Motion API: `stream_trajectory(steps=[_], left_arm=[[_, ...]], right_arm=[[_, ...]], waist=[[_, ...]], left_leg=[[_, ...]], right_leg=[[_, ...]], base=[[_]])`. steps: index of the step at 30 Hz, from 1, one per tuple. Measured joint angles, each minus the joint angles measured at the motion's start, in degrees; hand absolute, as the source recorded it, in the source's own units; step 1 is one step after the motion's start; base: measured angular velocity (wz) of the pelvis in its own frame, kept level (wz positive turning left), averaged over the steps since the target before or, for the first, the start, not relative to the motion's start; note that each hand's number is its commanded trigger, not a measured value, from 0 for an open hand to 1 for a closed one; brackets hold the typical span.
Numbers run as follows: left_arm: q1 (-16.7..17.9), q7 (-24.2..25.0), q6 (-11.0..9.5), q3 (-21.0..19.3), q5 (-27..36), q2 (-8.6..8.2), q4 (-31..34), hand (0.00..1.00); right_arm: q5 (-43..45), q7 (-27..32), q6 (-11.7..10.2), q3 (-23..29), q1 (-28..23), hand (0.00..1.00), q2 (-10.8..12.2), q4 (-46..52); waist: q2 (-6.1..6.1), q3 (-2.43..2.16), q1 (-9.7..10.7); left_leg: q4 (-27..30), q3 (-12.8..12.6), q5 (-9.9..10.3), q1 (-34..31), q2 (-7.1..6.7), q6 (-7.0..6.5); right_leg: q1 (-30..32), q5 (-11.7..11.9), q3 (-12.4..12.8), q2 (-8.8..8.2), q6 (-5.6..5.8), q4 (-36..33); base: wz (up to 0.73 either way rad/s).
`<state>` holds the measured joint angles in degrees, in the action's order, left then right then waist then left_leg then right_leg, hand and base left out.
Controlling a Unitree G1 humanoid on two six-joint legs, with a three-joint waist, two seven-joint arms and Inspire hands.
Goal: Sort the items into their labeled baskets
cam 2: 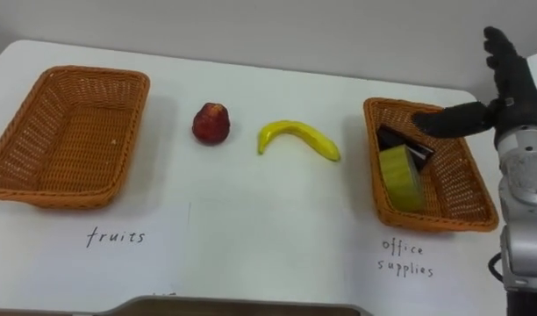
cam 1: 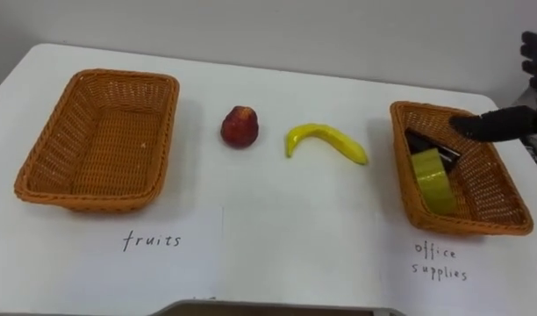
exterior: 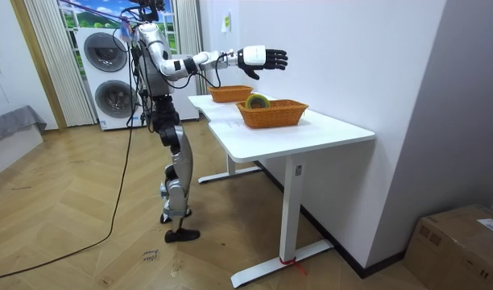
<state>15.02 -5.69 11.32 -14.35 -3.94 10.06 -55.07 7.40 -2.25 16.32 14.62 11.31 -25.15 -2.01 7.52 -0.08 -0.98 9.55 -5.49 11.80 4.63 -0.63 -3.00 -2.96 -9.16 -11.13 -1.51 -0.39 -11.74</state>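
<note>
A red apple (cam 1: 239, 125) and a yellow banana (cam 1: 326, 140) lie on the white table between two wicker baskets. The left basket (cam 1: 100, 140), labelled fruits, holds nothing. The right basket (cam 1: 457, 167), labelled office supplies, contains a yellow-green tape roll (cam 1: 433, 178) and a dark object (cam 1: 429, 143). My right hand (cam 2: 501, 83) hovers above that basket's far right corner, open, with straight fingers and the thumb pointing left, holding nothing. In the room view the right hand (exterior: 264, 58) is stretched out over the basket (exterior: 272, 113).
The white table (cam 1: 277, 228) has handwritten labels in front of each basket. Its near edge is at the bottom of the eye views. I stand at the table's long side; a washing machine (exterior: 105, 76) is behind me.
</note>
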Motion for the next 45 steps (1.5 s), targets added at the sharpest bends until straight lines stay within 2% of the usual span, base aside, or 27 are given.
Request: stream_trajectory(steps=[1, 7, 14, 21, 24, 27, 32, 36, 40, 45], left_arm=[[0.1, 0.0, 0.0, 0.0, 0.0, -0.01, 0.0, 0.00], [0.8, -0.1, -0.6, 0.0, 0.0, -0.02, -0.1, 0.00], [2.3, 0.0, -0.5, 0.8, -0.6, 0.08, -0.1, 0.00], [2.5, 0.6, -0.4, 2.5, -0.8, 0.78, -2.8, 0.00], [2.1, 1.5, -0.5, 2.6, -0.8, 1.63, -2.8, 0.00], [1.0, 2.3, -0.6, 2.7, -0.7, 1.95, -2.4, 0.00], [-0.2, 2.5, -0.2, 2.9, -0.7, 1.98, -2.2, 0.00], [-0.6, 2.2, 0.9, 5.4, -0.7, 1.98, -2.2, 0.00], [-2.1, 1.2, 0.8, 6.9, -0.6, 2.06, -2.2, 0.00], [-4.1, 0.4, 0.8, 10.6, 1.5, 2.68, -2.4, 0.00]], right_arm=[[0.0, 0.0, 0.0, 0.0, 0.1, 0.00, 0.0, 0.6], [-0.3, -0.5, 0.0, -1.1, 5.0, 0.00, -0.2, 0.6], [0.6, -2.8, 0.0, -5.6, 5.4, 0.00, -0.7, 0.7], [1.4, -2.9, -0.3, -8.9, 5.4, 0.00, -0.7, -0.2], [0.2, -2.9, -0.7, -8.9, 5.4, 0.00, -0.8, -1.8], [0.0, -2.9, -0.7, -9.1, 6.0, 0.00, -0.7, -3.0], [0.0, -2.9, -0.7, -11.5, 8.0, 0.00, -0.7, -6.6], [0.0, -2.9, -0.5, -13.9, 9.5, 0.00, -0.7, -9.8], [0.7, -2.6, -0.6, -15.9, 11.4, 0.00, -0.7, -12.3], [1.1, -1.7, -0.9, -19.8, 17.3, 0.00, -0.8, -19.6]], waist=[[0.10, -0.07, -0.7], [-0.04, -0.01, -1.2], [0.57, -0.12, -3.6], [-0.02, 0.43, -4.5], [-0.25, 0.56, -4.9], [-0.20, 0.33, -5.7], [-0.21, 0.31, -6.1], [-0.21, 0.31, -6.5], [-0.24, 0.31, -6.9], [-0.31, 0.36, -7.1]], left_leg=[[0.0, 0.0, 0.0, 0.0, 0.00, 0.00], [0.0, -0.1, 0.0, 0.1, 0.05, 0.01], [0.3, 0.0, 0.0, 0.1, 0.02, 0.00], [0.3, -0.2, 0.1, -0.1, -0.03, -0.17], [0.4, -0.4, 0.1, -0.3, 0.02, -0.17], [1.2, -0.4, 0.1, -2.2, 0.01, -0.19], [2.0, -0.2, 0.1, -4.0, 0.03, -0.21], [2.1, 0.1, 0.1, -4.4, 0.03, -0.21], [2.8, 1.1, 0.1, -6.0, 0.01, -0.20], [3.6, 1.6, -0.1, -8.3, 0.03, -0.19]], right_leg=[[0.0, 0.0, 0.1, 0.02, 0.00, 0.0], [0.0, 0.0, 0.2, 0.08, -0.02, 0.0], [0.0, 0.0, 0.0, -0.02, -0.01, 0.0], [0.1, 0.1, -0.1, -0.17, 0.07, -0.1], [0.3, 0.1, -0.1, -0.29, 0.07, -0.1], [2.0, 0.1, -0.3, -0.28, 0.01, -0.6], [3.5, 0.2, -0.6, -0.37, -0.06, -1.0], [3.8, 0.3, -0.8, -0.38, -0.07, -1.0], [4.6, 0.4, -1.8, -0.42, -0.13, -0.9], [6.2, 0.6, -3.1, -0.63, -0.32, -0.9]], base=[[0.00], [-0.01], [0.00], [0.00], [-0.02], [0.00], [0.00], [0.04], [0.12], [0.08]])
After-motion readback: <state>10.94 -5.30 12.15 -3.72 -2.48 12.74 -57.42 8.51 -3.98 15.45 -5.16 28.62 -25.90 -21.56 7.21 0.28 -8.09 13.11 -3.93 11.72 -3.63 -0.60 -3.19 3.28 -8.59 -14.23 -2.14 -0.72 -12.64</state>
